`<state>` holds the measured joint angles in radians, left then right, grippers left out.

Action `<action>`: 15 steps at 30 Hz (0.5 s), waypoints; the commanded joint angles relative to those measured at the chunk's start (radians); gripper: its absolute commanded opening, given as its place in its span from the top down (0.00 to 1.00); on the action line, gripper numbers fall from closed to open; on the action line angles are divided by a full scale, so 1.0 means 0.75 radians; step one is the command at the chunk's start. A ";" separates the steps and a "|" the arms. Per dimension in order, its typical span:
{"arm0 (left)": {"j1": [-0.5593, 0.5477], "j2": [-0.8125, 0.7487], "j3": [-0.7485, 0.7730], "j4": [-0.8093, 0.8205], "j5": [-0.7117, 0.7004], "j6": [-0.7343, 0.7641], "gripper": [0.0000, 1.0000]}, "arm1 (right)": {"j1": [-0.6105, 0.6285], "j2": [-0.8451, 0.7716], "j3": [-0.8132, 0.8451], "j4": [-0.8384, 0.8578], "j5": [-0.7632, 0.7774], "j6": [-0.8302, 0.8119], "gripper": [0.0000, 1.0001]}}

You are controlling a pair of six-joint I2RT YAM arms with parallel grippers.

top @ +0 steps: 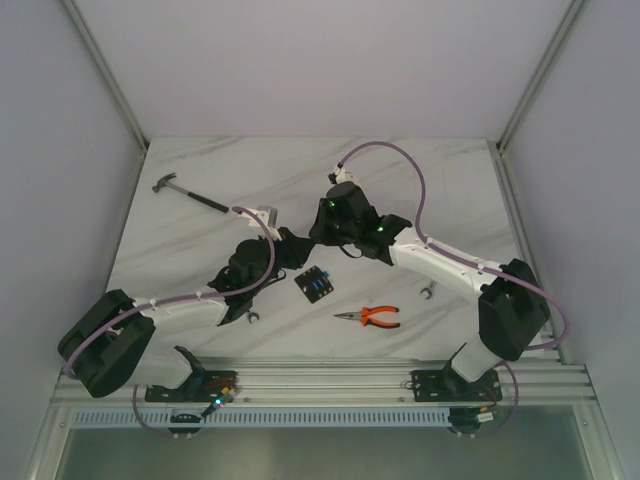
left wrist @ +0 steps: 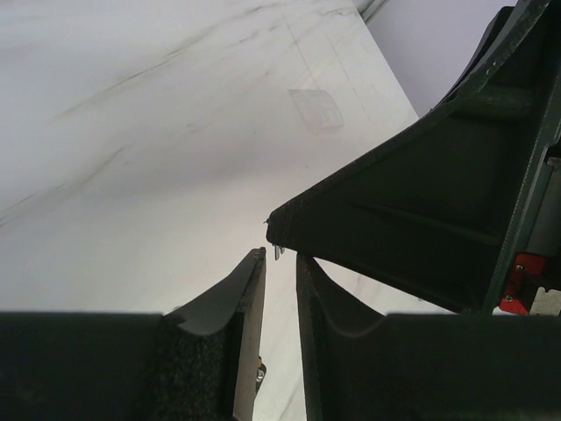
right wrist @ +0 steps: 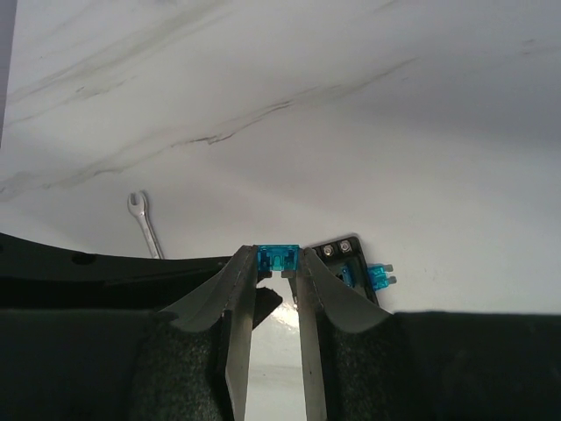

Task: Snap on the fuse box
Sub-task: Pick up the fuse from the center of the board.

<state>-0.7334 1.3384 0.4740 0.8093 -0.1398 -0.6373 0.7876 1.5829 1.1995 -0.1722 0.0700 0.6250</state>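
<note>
Two grippers over the far side of the fuse box [top: 314, 286], which lies flat on the table [top: 400, 180], near the middle and toward the arms.
- Right gripper [right wrist: 276, 263]: clenched on a blue fuse [right wrist: 276, 257] and held well above the table, at the left gripper's fingertips.
- Left gripper [left wrist: 280, 263]: jaws a narrow slit apart, nothing between them. The right arm [left wrist: 421, 210] crowds in close on its right.

Around the box, top view:
- Pliers [top: 372, 317], orange handles: near it, right and toward the arms.
- Wrench [top: 428, 290]: further right.
- Second wrench [top: 252, 316]: left, beside the left arm.
- Hammer [top: 190, 195]: well apart, far left.

Wrist views only:
- Loose fuse [right wrist: 379, 277]: blue, touching the box's right edge.
- One wrench [right wrist: 145, 224], left of the box; which of the two cannot be told.
- Dark arm body along the lower left of the right wrist view, partly in the way.
- Clear flat piece [left wrist: 316, 110] on the table beyond the left fingers.
- Small pale bit at the right arm's tip, too small to identify.

Surface and room:
- White marble-pattern top, grey veins.
- Pale walls [top: 300, 60] on three sides.
- Aluminium rail [top: 330, 378] carrying both bases.
</note>
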 commanded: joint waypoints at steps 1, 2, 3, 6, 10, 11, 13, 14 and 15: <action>-0.006 0.021 0.050 0.033 -0.027 0.031 0.71 | 0.009 -0.031 -0.032 0.038 -0.041 0.023 0.89; -0.005 0.021 0.047 0.036 -0.026 0.032 0.72 | 0.009 -0.029 -0.033 0.037 -0.047 0.024 0.89; -0.007 0.020 0.048 0.039 -0.025 0.033 0.72 | 0.009 -0.027 -0.034 0.037 -0.052 0.025 0.89; -0.006 0.013 0.047 0.039 -0.026 0.038 0.74 | 0.009 -0.028 -0.041 0.041 -0.061 0.028 0.89; -0.006 0.006 0.050 0.023 -0.024 0.040 0.80 | 0.009 -0.030 -0.049 0.052 -0.076 0.031 0.89; -0.006 0.005 0.050 0.022 -0.021 0.040 0.81 | 0.009 -0.030 -0.053 0.055 -0.081 0.033 0.89; -0.006 0.001 0.048 0.020 -0.018 0.038 0.85 | 0.009 -0.030 -0.055 0.059 -0.086 0.034 0.89; -0.007 -0.002 0.047 0.018 -0.019 0.038 0.87 | 0.009 -0.032 -0.057 0.064 -0.088 0.034 0.89; -0.007 -0.003 0.046 0.014 -0.021 0.039 0.89 | 0.009 -0.034 -0.059 0.066 -0.091 0.033 0.89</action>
<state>-0.7353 1.3476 0.4797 0.7921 -0.1459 -0.6243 0.7872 1.5822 1.1763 -0.1356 0.0429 0.6361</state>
